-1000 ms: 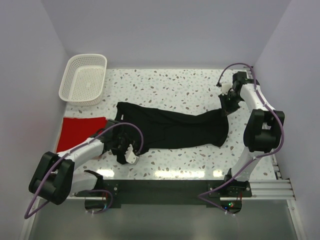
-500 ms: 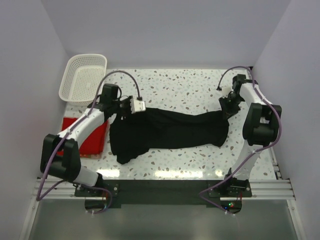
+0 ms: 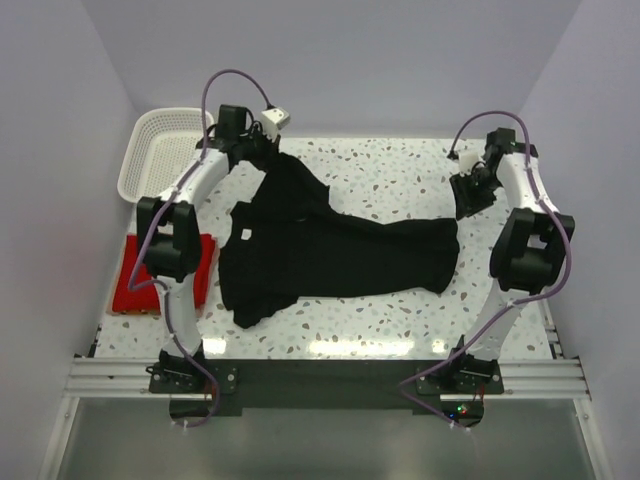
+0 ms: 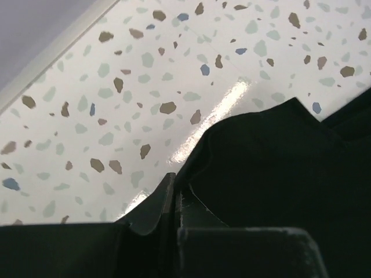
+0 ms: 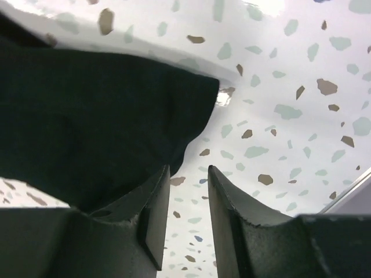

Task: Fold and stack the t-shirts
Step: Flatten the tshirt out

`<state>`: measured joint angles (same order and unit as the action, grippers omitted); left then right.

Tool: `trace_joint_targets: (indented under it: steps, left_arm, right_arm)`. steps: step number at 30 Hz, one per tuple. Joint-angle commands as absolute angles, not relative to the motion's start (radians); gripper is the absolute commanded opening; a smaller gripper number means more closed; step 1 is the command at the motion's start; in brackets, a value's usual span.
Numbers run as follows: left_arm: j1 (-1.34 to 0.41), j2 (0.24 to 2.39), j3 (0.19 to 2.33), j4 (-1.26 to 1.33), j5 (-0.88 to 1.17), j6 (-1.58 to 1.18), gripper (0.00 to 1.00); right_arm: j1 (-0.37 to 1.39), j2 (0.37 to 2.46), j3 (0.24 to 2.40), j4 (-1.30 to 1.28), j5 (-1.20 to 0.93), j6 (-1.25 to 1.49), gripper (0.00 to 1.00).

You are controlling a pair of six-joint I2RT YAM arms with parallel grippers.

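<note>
Speckled terrazzo table point(image 3: 400, 170) fills the floor of a pale lavender enclosure, and the black t-shirt point(image 3: 340, 255) lies stretched across the middle of it. Its left part is drawn up into a peak toward the upper left of the top view, near the white lattice basket point(image 3: 150, 170). The left gripper point(image 4: 175, 188) is clenched on a thin fold of that black cloth; its wrist view shows the fingers meeting, with only a little fabric between them. The right gripper point(image 5: 188, 174) is released: bare tabletop shows through its gap, and the shirt's right end lies beside one finger without being held. The red t-shirt point(image 3: 140, 275) rests as a flat rectangle at the lower left, partly under the left arm. The main risk is probably that shallow pinch, since a further pull could let the cloth slip out and drop in a heap. With the right end unanchored, the whole garment may also slide rather than fold, giving a crooked crease. A low sweep of the left arm could rumple the red shirt too.
</note>
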<state>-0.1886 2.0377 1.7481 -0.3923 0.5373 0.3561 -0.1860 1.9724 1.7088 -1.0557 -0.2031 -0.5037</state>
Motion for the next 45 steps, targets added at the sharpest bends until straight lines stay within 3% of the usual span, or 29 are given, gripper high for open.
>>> trace_joint_targets:
  steps: [1,12,18,45]
  left_arm:
    - [-0.152,2.167,1.899,-0.506,0.511,0.135,0.0]
    - [-0.137,2.353,2.046,-0.537,0.465,0.025,0.0]
    - [-0.137,2.364,2.046,-0.546,0.474,0.032,0.0]
    - [-0.137,2.376,2.043,-0.538,0.468,0.044,0.0]
  right_arm:
    - [-0.17,1.878,1.7,-1.132,-0.305,-0.624,0.35]
    - [-0.008,1.789,1.421,-1.03,-0.166,-0.801,0.3]
    - [0.058,1.784,1.327,-0.925,-0.055,-0.853,0.43]
    - [0.091,1.721,1.097,-0.592,0.15,-1.094,0.48]
